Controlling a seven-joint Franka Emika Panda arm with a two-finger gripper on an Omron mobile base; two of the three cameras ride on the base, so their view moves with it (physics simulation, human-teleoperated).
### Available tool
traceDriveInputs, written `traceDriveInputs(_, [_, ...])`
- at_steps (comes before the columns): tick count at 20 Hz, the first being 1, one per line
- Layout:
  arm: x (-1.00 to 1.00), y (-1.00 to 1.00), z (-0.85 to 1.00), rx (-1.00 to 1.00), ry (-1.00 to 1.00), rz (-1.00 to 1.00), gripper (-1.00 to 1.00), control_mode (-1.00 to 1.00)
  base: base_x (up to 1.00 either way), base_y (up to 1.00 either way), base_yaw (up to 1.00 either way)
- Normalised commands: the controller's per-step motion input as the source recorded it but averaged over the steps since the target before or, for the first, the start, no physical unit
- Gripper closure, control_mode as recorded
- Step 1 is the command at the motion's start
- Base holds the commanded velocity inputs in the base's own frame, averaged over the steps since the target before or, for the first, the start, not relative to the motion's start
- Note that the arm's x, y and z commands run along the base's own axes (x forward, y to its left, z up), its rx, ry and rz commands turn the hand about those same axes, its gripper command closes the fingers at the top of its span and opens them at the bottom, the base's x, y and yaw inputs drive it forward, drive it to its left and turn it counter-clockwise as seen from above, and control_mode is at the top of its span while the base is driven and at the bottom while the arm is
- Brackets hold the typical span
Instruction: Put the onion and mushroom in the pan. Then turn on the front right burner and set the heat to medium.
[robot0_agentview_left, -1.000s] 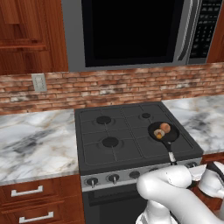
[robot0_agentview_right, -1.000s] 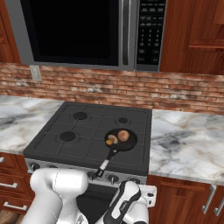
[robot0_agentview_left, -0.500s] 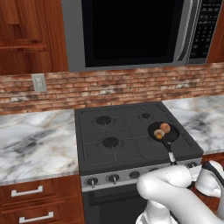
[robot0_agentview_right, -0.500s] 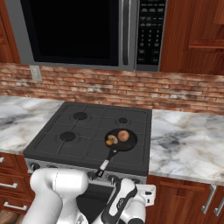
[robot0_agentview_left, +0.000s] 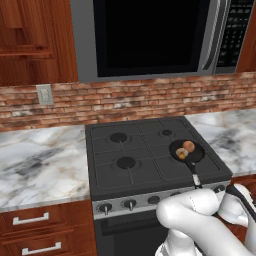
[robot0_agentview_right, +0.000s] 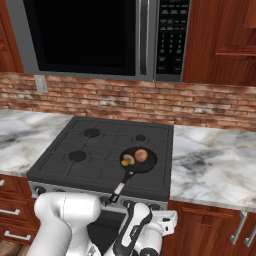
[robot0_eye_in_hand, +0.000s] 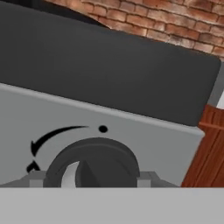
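the pan (robot0_agentview_left: 186, 151) is a small round black frying pan sitting on the grate over the front right burner (robot0_agentview_right: 150, 169) of the black stove (robot0_agentview_left: 135, 155), toward the stove's near right corner. its thin black handle (robot0_agentview_right: 125, 180) runs toward the near edge and ends in a black tip just above the control panel. inside the pan lie two small pieces, touching or nearly so: the onion (robot0_agentview_right: 141, 155), a smooth orange-brown ball, on the right and slightly farther back, and the mushroom (robot0_agentview_right: 127, 160), a paler cream-and-tan lump with a brownish cap, on the left and nearer. the burner itself is mostly hidden under the pan.

the white arm reaches low in front of the stove's silver control panel (robot0_agentview_left: 150, 200), below the pan handle. in the hand view a round dark knob (robot0_eye_in_hand: 92, 166) sits close in front of the camera at the bottom, on the grey panel, with a curved black arrow and a small black dot printed above it. grey shapes flank the knob on both sides, but i cannot tell whether the gripper is spread or pinching it.

marble counter (robot0_agentview_left: 40, 165) lies on both sides of the stove, a brick wall behind, and a dark microwave (robot0_agentview_right: 95, 37) above.
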Motion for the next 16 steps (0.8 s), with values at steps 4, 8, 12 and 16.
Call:
traceDriveInputs(4, [0.22,-0.37,0.00,-0.16,0.00,0.00,1.00,-1.00,0.00,0.00,0.00])
traceDriveInputs(8, [0.22,-0.34,0.00,-0.16,0.00,0.00,1.00,-1.00,0.00,0.00,0.00])
traceDriveInputs(12, [0.21,-0.34,0.00,-0.16,0.00,0.00,1.00,-1.00,0.00,0.00,0.00])
traceDriveInputs(16, [0.17,-0.35,0.00,-0.20,0.00,0.00,1.00,-1.00,0.00,0.00,0.00])
